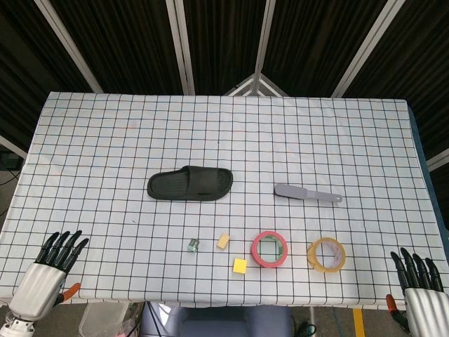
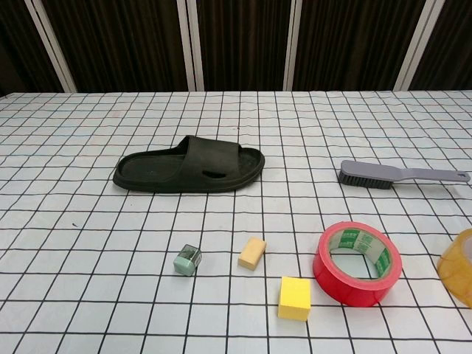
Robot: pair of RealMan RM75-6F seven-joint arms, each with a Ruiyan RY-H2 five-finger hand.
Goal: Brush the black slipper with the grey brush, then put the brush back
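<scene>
Yellow cube [image 2: 294, 298] sits nearest the chest camera, on the grid-cloth worktop [image 1: 105, 140]. Just beside it: red tape roll [image 2: 358, 263] to the right, tan eraser-like block [image 2: 251, 253] up-left, small green block [image 2: 187, 260] further left (possibly a sharpener, too small to tell). Yellowish tape roll [image 1: 326, 254] lies right of the red one, cut off at the chest view's edge.

Black slipper [image 2: 189, 167] lies sole-down mid-worktop, its long axis running left-right, strap towards the right end. Grey brush [image 2: 400, 175] lies flat, well apart to the slipper's right, bristle head towards the slipper, handle pointing right. Neither is touched by anything.

Left hand [image 1: 55, 258] is at the near-left edge of the worktop, fingers straight and slightly spread, holding nothing. Right hand [image 1: 416, 276] is at the near-right edge, fingers likewise extended and apart, holding nothing. Both hands are far from slipper and brush (head view only; chest view shows neither hand).
</scene>
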